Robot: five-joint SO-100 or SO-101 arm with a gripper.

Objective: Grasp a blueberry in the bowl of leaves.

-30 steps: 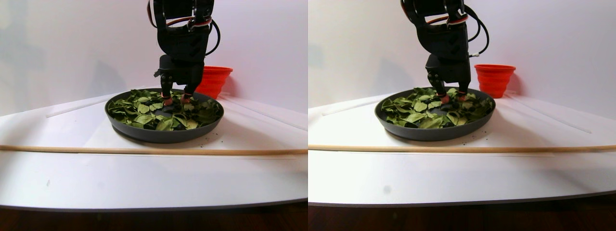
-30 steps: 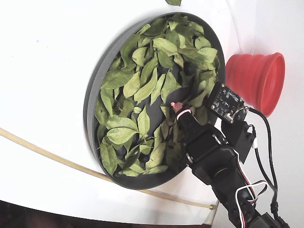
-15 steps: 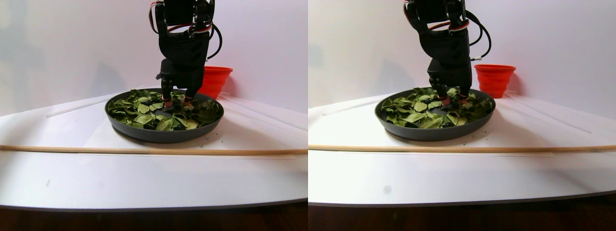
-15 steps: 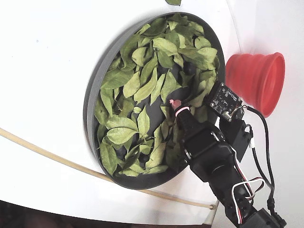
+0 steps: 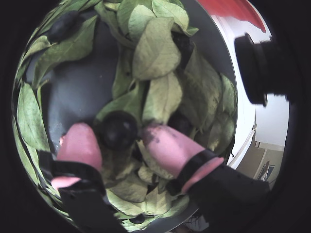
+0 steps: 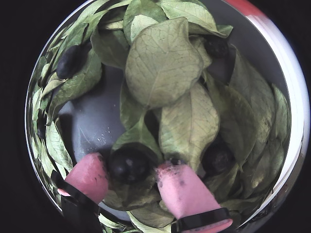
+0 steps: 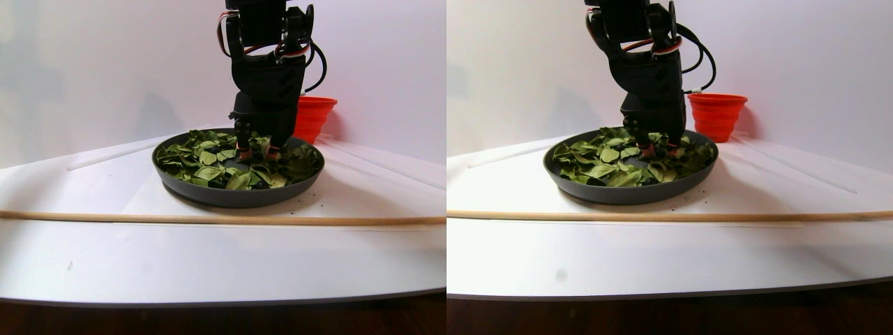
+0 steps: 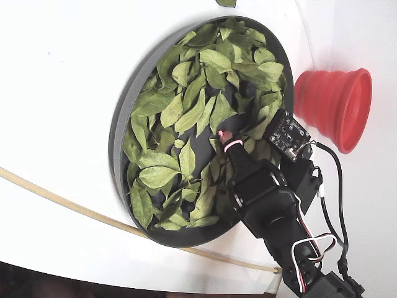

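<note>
The dark grey bowl [image 5: 77, 87] [image 6: 92, 121] [image 8: 121, 105] [image 7: 237, 195] is full of loose green leaves [image 5: 155, 48] [image 6: 163, 63] [image 8: 186, 112]. My gripper [image 5: 118, 132] [image 6: 130, 167] [image 8: 224, 138] is down in the bowl, its pink fingertips [image 5: 80, 141] standing either side of a dark round blueberry [image 5: 118, 127] [image 6: 129, 162]. The left fingertip touches the berry; a narrow gap with leaf shows at the right fingertip. The jaws are open around it. Other blueberries lie among the leaves at upper left [image 6: 70, 60] and at right [image 6: 218, 158].
A red ribbed cup [image 8: 335, 105] [image 7: 312, 115] stands just beyond the bowl on the white table. A thin wooden stick [image 7: 209, 218] [image 8: 62, 202] lies across the table in front of the bowl. A camera module [image 8: 288, 136] sits on the gripper.
</note>
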